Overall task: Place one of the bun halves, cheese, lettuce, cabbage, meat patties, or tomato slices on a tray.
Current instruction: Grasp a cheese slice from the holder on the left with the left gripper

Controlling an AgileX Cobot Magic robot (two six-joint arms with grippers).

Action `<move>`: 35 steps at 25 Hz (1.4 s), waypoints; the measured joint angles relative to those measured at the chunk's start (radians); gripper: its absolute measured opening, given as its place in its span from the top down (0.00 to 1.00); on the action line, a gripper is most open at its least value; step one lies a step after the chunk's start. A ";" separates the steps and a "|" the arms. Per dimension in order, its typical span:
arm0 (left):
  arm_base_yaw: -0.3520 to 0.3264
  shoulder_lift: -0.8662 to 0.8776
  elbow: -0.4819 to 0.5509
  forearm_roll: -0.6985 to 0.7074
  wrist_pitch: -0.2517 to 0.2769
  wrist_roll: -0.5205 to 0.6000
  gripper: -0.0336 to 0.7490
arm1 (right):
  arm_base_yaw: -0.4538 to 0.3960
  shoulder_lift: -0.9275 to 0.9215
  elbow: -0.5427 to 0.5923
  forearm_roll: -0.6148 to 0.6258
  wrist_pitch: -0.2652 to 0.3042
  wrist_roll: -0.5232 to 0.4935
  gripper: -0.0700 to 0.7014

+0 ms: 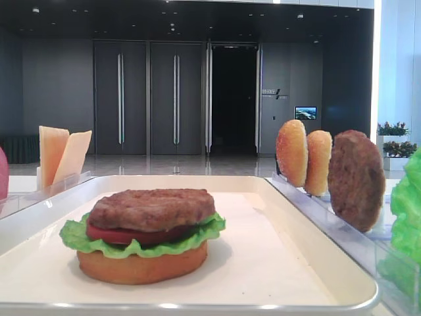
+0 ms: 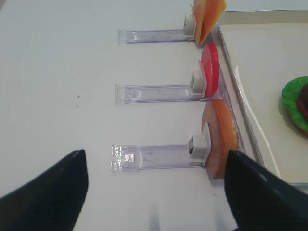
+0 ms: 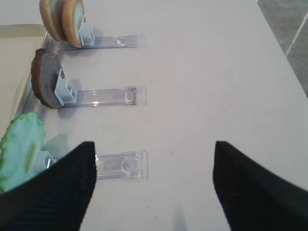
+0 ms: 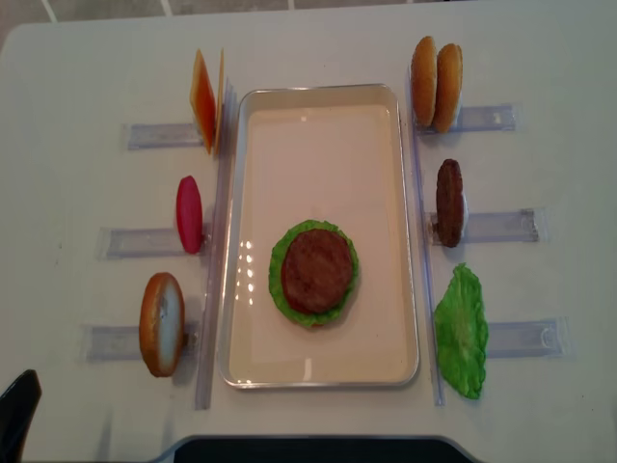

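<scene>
The white tray (image 4: 318, 154) lies mid-table and holds a stack: a flat bun half (image 1: 141, 266), lettuce (image 1: 79, 237), a tomato slice (image 1: 125, 235) and a meat patty (image 4: 316, 268) on top. Left of the tray stand two cheese slices (image 4: 204, 99), a tomato slice (image 4: 189, 213) and a bun half (image 4: 161, 323). To its right are two bun halves (image 4: 435, 84), a patty (image 4: 449, 202) and a lettuce leaf (image 4: 462, 330). My left gripper (image 2: 156, 192) is open and empty beside the bun half (image 2: 222, 137). My right gripper (image 3: 154, 178) is open over bare table.
Clear plastic holders (image 4: 159, 135) (image 4: 501, 224) run outward from both long sides of the tray, one under each item. A dark base (image 4: 318, 449) sits at the table's near edge. The floor shows past the table's far right edge (image 3: 288, 29).
</scene>
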 joint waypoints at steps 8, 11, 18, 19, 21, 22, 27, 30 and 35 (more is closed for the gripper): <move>0.000 0.000 0.000 0.000 0.000 0.000 0.07 | 0.000 0.000 0.000 0.001 0.000 0.000 0.25; 0.000 0.000 0.000 0.000 0.000 0.000 0.07 | 0.000 0.000 0.000 0.001 0.000 0.000 0.25; 0.000 0.000 0.000 0.000 0.000 0.000 0.07 | 0.000 0.000 0.000 0.001 0.000 0.000 0.25; 0.000 0.000 0.000 0.000 0.000 -0.004 0.07 | 0.000 0.000 0.000 0.001 0.000 0.000 0.25; 0.000 0.000 0.000 0.000 0.000 -0.019 0.07 | 0.000 0.000 0.000 0.001 0.000 0.000 0.25; 0.000 0.000 0.000 0.000 0.000 -0.025 0.07 | 0.000 0.000 0.000 0.001 0.000 0.000 0.25; 0.000 0.071 -0.032 0.010 0.020 -0.044 0.07 | 0.000 0.000 0.000 0.001 0.000 0.000 0.25; 0.000 0.156 -0.081 0.021 0.026 -0.069 0.07 | 0.000 0.000 0.000 0.001 0.000 0.000 0.25; 0.000 0.327 -0.177 0.023 0.052 -0.091 0.07 | 0.000 0.000 0.000 0.001 0.000 0.000 0.25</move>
